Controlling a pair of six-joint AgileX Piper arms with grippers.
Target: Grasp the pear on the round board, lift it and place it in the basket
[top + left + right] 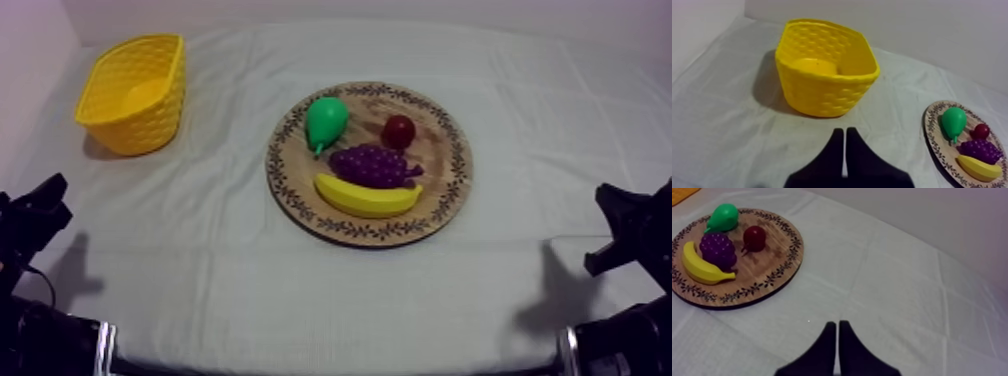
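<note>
A green pear (326,121) lies on the upper left part of the round wooden board (447,185), beside a small red fruit (398,131). The yellow basket (134,92) stands at the far left of the table, with nothing but its own floor inside. My left gripper (40,205) is raised at the left edge, far from the board. Its fingers (843,145) lie together as a narrow wedge, pointing toward the basket (824,65). My right gripper (622,215) is raised at the right edge, its fingers (837,335) also together, the board (779,270) and pear (723,216) ahead of it.
A bunch of purple grapes (372,165) and a yellow banana (366,197) lie on the board's near half. Grey-white cloth (200,270) covers the table, with open room between basket and board and along the front.
</note>
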